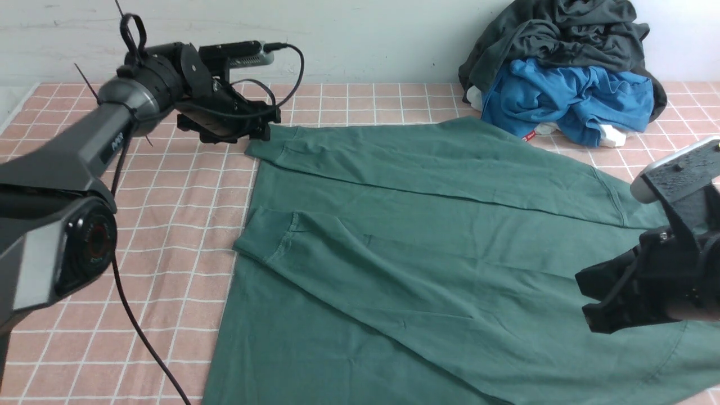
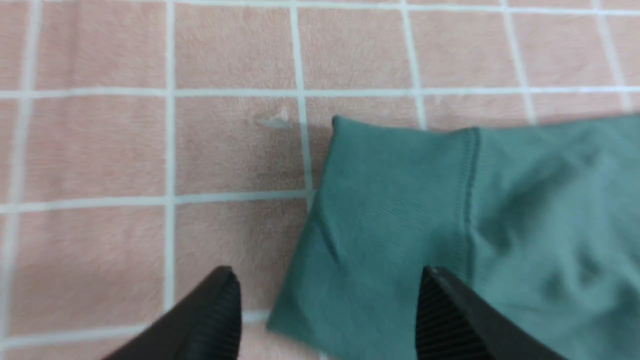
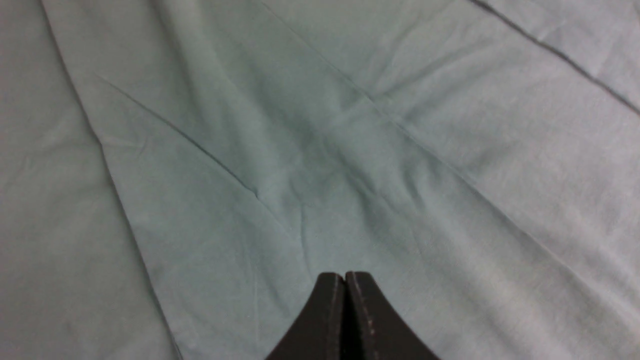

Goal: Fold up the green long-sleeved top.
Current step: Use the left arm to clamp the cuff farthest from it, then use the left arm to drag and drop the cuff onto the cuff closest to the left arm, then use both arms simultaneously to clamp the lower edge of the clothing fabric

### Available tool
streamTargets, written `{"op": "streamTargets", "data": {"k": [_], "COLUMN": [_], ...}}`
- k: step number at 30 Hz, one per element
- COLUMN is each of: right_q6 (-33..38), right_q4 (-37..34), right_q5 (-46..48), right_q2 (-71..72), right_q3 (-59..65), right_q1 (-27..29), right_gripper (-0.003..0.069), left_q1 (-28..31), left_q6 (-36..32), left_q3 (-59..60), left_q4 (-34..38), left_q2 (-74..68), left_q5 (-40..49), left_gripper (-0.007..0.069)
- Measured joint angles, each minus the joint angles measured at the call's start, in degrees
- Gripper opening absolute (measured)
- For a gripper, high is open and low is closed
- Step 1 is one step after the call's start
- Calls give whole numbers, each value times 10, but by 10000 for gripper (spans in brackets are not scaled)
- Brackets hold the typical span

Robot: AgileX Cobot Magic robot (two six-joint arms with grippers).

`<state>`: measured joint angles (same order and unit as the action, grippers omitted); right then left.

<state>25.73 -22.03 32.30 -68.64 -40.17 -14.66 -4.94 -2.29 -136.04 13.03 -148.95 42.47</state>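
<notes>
The green long-sleeved top (image 1: 427,236) is lying flat on the pink checked worktop (image 1: 180,225) and is covering a big part of it. Both sleeves are lying across the body of the top. The far sleeve (image 1: 439,163) is ending in a cuff (image 1: 270,145) at the top's far left corner. The near sleeve (image 1: 360,264) is ending in a second cuff (image 1: 263,243) at the top's left edge.

The left tool (image 1: 264,128) is hanging just over the cuff at the far left corner. In the left wrist view its two fingers (image 2: 220,315) are standing wide apart. The corner of the cuff is lying flat under the gap, and the tool is pinching nothing.

The right tool (image 1: 588,301) is hanging over the right side of the top. In the right wrist view its fingers (image 3: 330,310) are pressing together with nothing between them, above plain green cloth.

Just beside the top's far right corner, a blue garment (image 1: 568,95) is sitting in a heap under a dark grey garment (image 1: 562,34).
</notes>
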Motion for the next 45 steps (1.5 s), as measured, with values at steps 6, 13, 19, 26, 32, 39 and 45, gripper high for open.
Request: {"op": "streamTargets", "data": {"k": [6,13,19,26,32,39,45], "right_q6": [0,0,0,0,5,9,9], "right_q4": [-17,-20,-16,-2,0,1,-1], "right_q5": [0,1,10,18,18,21,48], "right_q2": [-30,-33,-33,-5,6,6,6], "right_q3": [0,0,-1,-1,-1,-1,-1], "right_q1": [0,0,0,0,0,0,0], "right_gripper": [-7,-7,-7,-7,-7,-7,-7], "left_q1": [0,0,-3,-20,-40,-49,-66], "left_q6": [-12,-86,-102,-132,-150,-152,-146], "left_q3": [-47,-124,-38,329,514,534,567], "left_q4": [1,19,25,17,2,-3,-9], "left_q2": [-31,11,131,323,378,389,464], "left_q5": [23,226,276,279,166,145,211], "left_gripper": [153,-1,-4,-3,15,202,456]}}
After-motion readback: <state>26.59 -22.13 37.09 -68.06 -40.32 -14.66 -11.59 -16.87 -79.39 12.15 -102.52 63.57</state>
